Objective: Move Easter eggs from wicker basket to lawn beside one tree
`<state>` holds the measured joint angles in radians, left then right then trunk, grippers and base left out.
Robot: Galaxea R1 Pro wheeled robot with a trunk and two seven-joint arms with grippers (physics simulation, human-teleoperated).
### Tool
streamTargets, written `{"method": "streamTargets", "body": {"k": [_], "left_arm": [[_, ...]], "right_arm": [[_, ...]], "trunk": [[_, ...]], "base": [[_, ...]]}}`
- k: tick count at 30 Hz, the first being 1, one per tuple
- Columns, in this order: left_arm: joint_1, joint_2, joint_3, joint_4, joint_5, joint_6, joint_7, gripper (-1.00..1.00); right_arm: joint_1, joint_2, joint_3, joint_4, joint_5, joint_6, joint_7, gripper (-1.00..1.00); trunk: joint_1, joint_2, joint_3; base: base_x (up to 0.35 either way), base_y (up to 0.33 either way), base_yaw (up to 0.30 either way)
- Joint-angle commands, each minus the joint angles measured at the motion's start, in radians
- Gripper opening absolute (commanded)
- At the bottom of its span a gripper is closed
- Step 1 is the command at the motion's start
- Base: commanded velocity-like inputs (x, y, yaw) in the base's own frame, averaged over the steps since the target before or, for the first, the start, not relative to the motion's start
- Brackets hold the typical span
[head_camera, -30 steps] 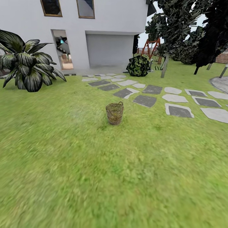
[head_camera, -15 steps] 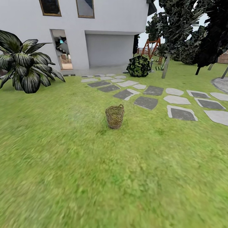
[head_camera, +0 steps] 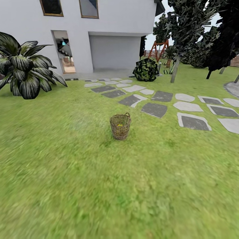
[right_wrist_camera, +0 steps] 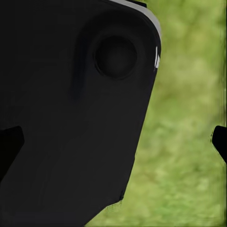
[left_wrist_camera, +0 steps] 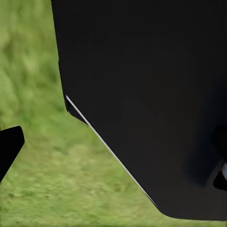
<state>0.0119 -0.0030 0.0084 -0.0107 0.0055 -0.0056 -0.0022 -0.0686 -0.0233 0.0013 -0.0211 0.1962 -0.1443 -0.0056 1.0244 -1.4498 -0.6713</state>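
We see a wide lawn of short, mottled green grass [head_camera: 66,172] covering most of the head view, from the lower edge up to the middle. Above it, in the upper left and centre, stands a white two-storey house [head_camera: 113,20] with a grey garage door [head_camera: 114,51] and an open doorway. In the upper right rise dark-leaved trees; one has a pale, straight trunk [head_camera: 175,69]. At the left edge we note a large plant with broad striped dark leaves [head_camera: 26,73]. A path of grey stepping-stone slabs [head_camera: 156,109] runs from the garage towards the right edge. A round leafy bush [head_camera: 145,69] sits beside the garage corner.

Just below the centre of the frame, the small round basket of woven brown twigs [head_camera: 120,126] stands upright on the grass, left of the slabs and apart from them. Inside it we glimpse something yellow [head_camera: 119,125], too small to identify as separate eggs.

In both wrist views, dark robot bodywork fills much of the frame over blurred grass. We cannot tell whether either end effector is released or clenched.
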Motion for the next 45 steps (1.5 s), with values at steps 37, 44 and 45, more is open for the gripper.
{"method": "streamTargets", "body": {"k": [37,44,45], "left_arm": [[0.0,0.0,0.001,0.0,0.001,-0.001,0.0,1.0],[0.0,0.0,0.001,0.0,0.001,-0.001,0.0,1.0],[0.0,0.0,0.001,0.0,0.001,-0.001,0.0,1.0]], "right_arm": [[0.0,0.0,0.001,0.004,0.01,-0.002,0.0,1.0],[0.0,-0.006,0.004,-0.004,0.016,-0.003,-0.001,1.0],[0.0,-0.006,0.004,-0.005,0.016,-0.003,-0.001,1.0]], "trunk": [[0.001,0.0,-0.001],[0.001,0.0,-0.001],[0.001,0.0,-0.001]], "base": [[0.34,0.0,0.0],[0.34,0.0,0.0],[0.34,0.0,0.0]]}}
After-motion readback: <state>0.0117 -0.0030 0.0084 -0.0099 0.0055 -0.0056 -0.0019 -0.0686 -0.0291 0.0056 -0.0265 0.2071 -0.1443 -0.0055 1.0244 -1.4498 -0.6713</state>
